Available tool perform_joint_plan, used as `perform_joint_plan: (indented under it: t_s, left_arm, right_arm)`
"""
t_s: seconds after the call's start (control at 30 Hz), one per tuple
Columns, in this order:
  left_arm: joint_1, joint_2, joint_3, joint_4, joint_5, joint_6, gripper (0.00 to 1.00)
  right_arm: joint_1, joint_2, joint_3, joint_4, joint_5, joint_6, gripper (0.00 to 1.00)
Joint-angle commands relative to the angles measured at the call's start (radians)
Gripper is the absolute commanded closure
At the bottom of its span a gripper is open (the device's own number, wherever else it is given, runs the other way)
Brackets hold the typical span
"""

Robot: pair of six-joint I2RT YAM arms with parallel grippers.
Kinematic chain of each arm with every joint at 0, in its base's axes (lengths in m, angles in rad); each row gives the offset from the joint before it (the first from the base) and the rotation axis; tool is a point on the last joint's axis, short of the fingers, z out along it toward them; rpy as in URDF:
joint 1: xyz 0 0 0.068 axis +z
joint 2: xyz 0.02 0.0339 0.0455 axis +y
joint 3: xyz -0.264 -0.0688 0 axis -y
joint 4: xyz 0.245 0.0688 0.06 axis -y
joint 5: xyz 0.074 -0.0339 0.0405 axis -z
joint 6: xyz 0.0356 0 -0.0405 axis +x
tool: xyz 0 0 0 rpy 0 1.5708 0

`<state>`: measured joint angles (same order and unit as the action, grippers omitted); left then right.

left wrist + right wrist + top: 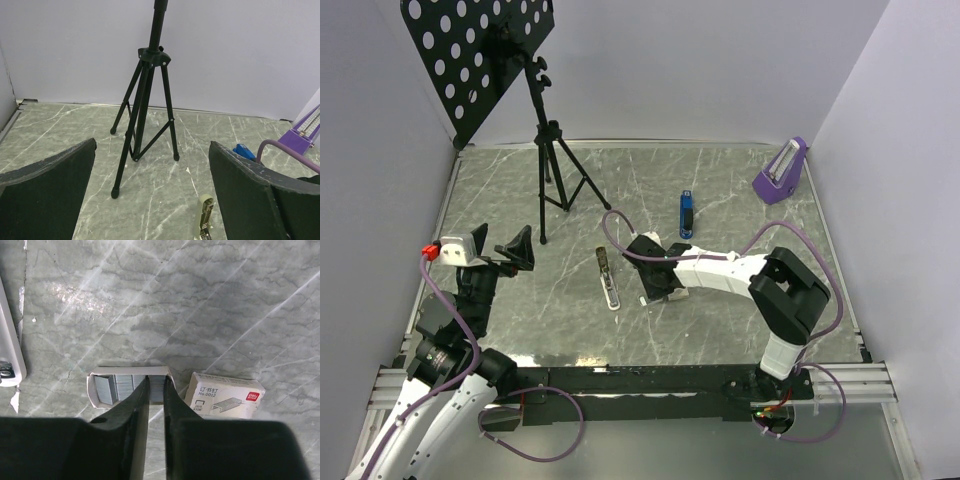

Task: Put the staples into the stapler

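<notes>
The staples lie as grey strips in a small open white tray point(107, 390), with their pale box point(225, 396) with reddish print just to its right. My right gripper point(156, 382) reaches into the tray, its narrow fingers pressed on either side of one strip of staples. From above, the right gripper point(655, 285) is low over the table, right of the opened beige stapler point(608, 280). The stapler's front end point(206, 215) shows in the left wrist view, and its white edge point(10, 355) in the right wrist view. My left gripper point(500, 240) hovers wide open and empty at the left.
A black music-stand tripod point(555, 180) stands at the back left, close ahead of the left gripper point(152, 145). A blue object point(686, 213) lies behind the right arm. A purple metronome point(781, 170) sits at the back right corner.
</notes>
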<state>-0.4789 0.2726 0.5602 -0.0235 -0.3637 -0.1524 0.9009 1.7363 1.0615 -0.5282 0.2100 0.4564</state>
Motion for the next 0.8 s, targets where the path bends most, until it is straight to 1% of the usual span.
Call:
perform_joint_plan:
  t_s: [0.0, 0.23, 0.37, 0.6, 0.77]
  left_arm:
    - [0.005, 0.0, 0.017, 0.027, 0.009, -0.01, 0.01]
    - [0.005, -0.004, 0.017, 0.027, 0.009, -0.012, 0.01]
    - [0.005, -0.006, 0.017, 0.027, 0.009, -0.01, 0.01]
    - [0.005, -0.009, 0.017, 0.027, 0.009, -0.01, 0.01]
    - [0.006, -0.012, 0.017, 0.027, 0.006, -0.01, 0.01]
  right_arm:
    - [0.015, -0.014, 0.014, -0.022, 0.015, 0.001, 0.87]
    - [0.032, -0.125, 0.043, -0.052, 0.063, -0.016, 0.89]
    - [0.036, -0.158, 0.052, -0.052, 0.071, -0.028, 0.89]
    - [0.049, -0.161, 0.081, -0.035, 0.066, -0.047, 0.89]
    - [0.073, -0.124, 0.132, -0.006, 0.051, -0.048, 0.89]
